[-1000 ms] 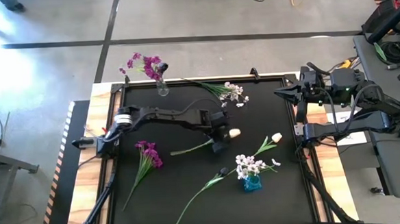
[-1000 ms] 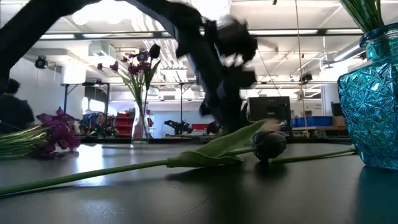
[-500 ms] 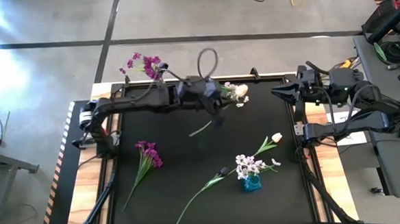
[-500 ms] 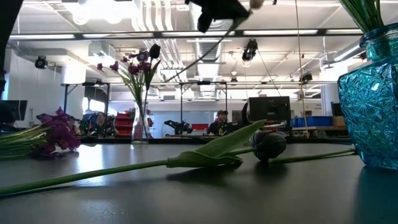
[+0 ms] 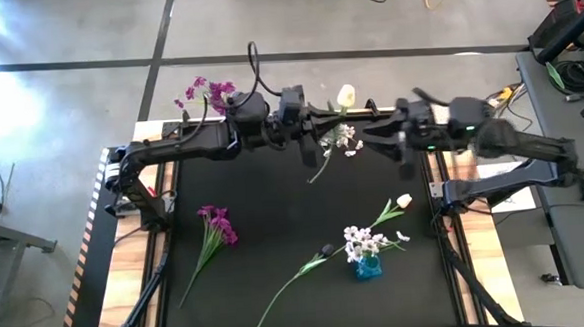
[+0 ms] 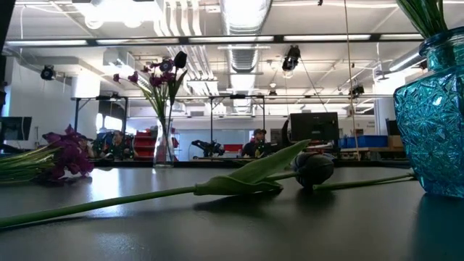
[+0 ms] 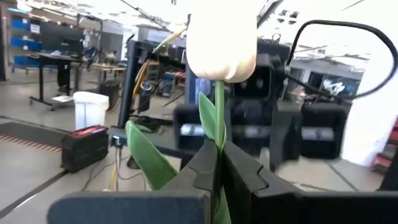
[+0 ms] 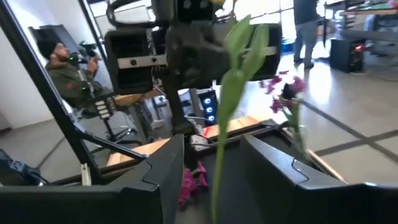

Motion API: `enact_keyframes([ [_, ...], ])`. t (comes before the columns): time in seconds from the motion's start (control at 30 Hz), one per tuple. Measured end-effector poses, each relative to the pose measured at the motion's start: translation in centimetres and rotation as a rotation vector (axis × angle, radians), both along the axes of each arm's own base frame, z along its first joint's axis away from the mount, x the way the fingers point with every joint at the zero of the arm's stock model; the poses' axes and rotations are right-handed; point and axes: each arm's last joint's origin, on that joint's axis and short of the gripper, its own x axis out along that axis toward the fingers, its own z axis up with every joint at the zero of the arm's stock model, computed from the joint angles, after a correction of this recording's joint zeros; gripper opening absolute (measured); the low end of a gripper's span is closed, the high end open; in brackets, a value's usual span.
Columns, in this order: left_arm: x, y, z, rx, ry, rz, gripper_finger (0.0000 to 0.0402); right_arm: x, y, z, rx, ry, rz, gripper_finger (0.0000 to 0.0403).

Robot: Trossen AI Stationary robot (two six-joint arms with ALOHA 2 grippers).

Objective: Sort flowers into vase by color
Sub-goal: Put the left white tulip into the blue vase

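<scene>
Left tool (image 7: 219, 163) is clamped on the cream tulip (image 5: 346, 96), held aloft near the clear vase (image 5: 236, 127). Right tool (image 8: 214, 165) stands apart just short of its stem. Mistimed handover would drop it.

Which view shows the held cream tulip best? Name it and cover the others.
Left wrist view: the tulip fills it, stem pinched in the left gripper. High view shows it tiny; right wrist view shows only stem and leaf; low view misses it.
</scene>
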Motion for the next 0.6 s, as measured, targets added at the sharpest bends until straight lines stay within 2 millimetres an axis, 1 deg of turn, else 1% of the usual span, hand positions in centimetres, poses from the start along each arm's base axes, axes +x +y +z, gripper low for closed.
enact_keyframes([
  [0.07, 0.1, 0.0, 0.0, -0.001, -0.013, -0.015, 0.0000, 1.1, 0.0, -0.1, 0.016, -0.016, 0.013, 0.0158],
  [0.17, 0.1, 0.0, 0.2, 0.004, -0.036, -0.023, 0.0000, 2.6, -0.1, -0.8, 0.044, 0.010, 0.011, 0.0165],
  [0.3, 0.1, -0.1, 0.3, 0.009, -0.052, -0.038, 0.0000, 3.7, -0.3, -0.4, 0.052, -0.055, -0.001, 0.0175],
  [0.47, 0.1, -0.1, 0.3, 0.006, -0.051, -0.049, 0.0000, 4.2, -0.6, -0.3, 0.044, -0.078, -0.078, 0.0177],
  [0.6, 0.1, -0.1, 0.3, 0.006, -0.052, -0.050, 0.0000, 4.3, -0.6, -0.1, 0.036, -0.101, -0.094, 0.0168],
])
